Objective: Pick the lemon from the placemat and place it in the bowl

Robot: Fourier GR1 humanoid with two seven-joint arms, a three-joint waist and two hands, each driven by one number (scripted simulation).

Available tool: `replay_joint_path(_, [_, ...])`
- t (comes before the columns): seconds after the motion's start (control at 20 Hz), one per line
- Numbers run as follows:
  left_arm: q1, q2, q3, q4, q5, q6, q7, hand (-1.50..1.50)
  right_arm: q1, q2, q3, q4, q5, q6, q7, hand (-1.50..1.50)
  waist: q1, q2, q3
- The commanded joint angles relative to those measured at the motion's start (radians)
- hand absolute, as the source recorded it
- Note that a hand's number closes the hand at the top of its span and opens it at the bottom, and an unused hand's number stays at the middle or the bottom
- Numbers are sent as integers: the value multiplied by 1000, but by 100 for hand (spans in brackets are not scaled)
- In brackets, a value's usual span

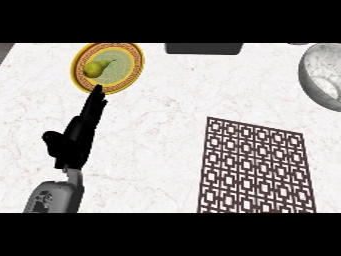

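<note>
Left robot hand (75, 136) open with fingers straight, fingertips just below the plate (131, 74), pear-like fruit (94, 68) lying on the plate, placemat (256, 165) bare, lower right of the plate, bowl (331, 74) far right of it on the table (158, 115)

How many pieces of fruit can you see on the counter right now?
1: a yellow-green fruit on the round plate, far left. None shows on the placemat or in the bowl.

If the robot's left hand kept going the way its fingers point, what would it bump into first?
Probably the yellow-rimmed plate: the left hand points its straight fingertips right at the near rim. A pear lies further in. Its height above the counter is unclear.
</note>
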Motion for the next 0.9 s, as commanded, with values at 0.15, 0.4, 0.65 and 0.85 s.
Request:
replay_joint_path(0.15, [0,9,1,-20,1,-17,12,0,-125,-18,98,258,294,-69,-163,150,7,2,1])
replay_joint_path(0.4, [8,-20,-35,-49,-30,9,27,0,-221,64,134,579,427,-193,-344,150,18,4,2])
replay_joint_path(0.65, [-17,-4,1,41,-10,-21,-36,0,-329,93,152,869,542,-301,-481,150,27,12,2])
replay_joint_path(0.85, [-4,2,7,24,-4,-31,-46,0,-409,97,149,1066,591,-335,-567,150,34,14,3])
